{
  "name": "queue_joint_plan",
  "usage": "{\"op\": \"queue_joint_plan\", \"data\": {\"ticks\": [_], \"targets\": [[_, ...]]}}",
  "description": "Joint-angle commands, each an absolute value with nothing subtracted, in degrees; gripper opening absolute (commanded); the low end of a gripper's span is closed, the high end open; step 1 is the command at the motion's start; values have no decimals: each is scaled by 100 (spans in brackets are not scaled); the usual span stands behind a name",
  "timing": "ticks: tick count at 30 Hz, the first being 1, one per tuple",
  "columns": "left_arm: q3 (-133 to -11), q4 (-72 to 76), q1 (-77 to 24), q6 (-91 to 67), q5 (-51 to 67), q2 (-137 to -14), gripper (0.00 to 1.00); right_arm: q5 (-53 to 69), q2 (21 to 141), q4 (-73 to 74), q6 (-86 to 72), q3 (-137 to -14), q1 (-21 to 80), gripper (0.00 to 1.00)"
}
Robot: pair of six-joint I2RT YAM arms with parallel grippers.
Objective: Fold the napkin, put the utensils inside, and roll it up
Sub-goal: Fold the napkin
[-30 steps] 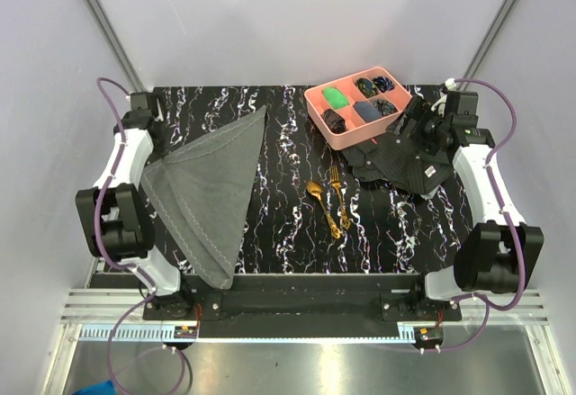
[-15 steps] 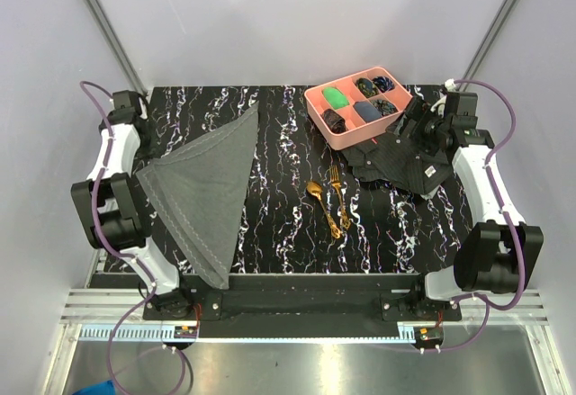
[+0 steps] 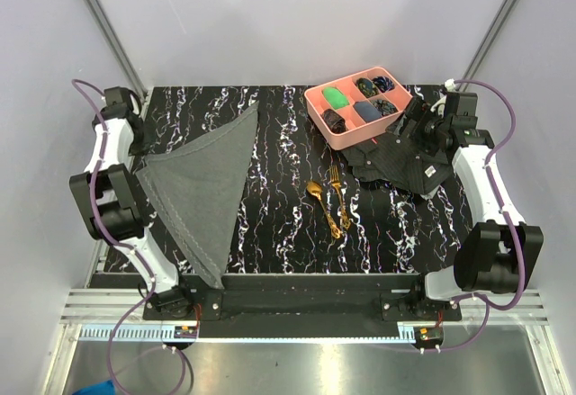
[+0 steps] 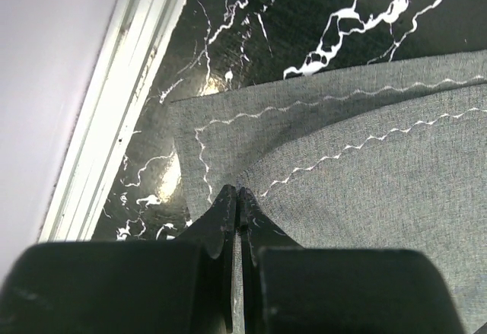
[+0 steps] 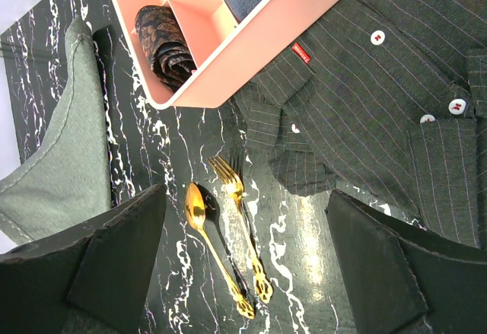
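Grey napkin (image 3: 202, 184), folded on the left of the table (image 3: 288, 233), is being pinched at its corner by the closed left gripper (image 4: 236, 197), right gripper (image 5: 247, 220) being held open, empty; a slipping pinch risks unfolding.

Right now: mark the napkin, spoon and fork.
napkin (image 3: 202, 188): top external view, middle of the folded cloth.
spoon (image 5: 195, 203): right wrist view, on its bowl.
fork (image 5: 227, 176): right wrist view, on its tines.

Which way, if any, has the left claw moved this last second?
Yes. The left gripper, shut on the napkin, has slid left toward the left edge of the table, pulling its corner along.
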State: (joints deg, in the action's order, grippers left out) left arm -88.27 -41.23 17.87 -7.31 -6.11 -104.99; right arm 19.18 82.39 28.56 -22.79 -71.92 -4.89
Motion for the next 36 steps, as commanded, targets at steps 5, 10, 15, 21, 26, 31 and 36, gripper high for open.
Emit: {"op": "queue_joint_plan", "data": {"ticks": [5,10,15,21,26,31,36], "targets": [[-9272,-4060,1907,-642,-413,-10617,0,2004,8103,2707,-2241,-7137,-501,95],[-9404,-4060,1986,-642,-387,-10722,0,2004,8112,2716,-2241,-7137,-501,95],[-9483,-4052,2030,-659,-378,-10810,0,2004,8104,2716,-2241,-7119,-501,95],[-9545,-4052,2092,-703,-387,-10863,0,2021,8121,2725,-2241,-7102,-492,95],[-9562,-4052,2153,-712,-404,-10907,0,2030,8147,2716,-2241,-7102,-492,95],[-9589,-4052,2162,-721,-360,-10942,4,2057,8209,2707,-2241,-7093,-492,95],[-9606,-4061,2171,-747,-387,-10846,60,2144,8305,2663,-2329,-7102,-300,95]]}}
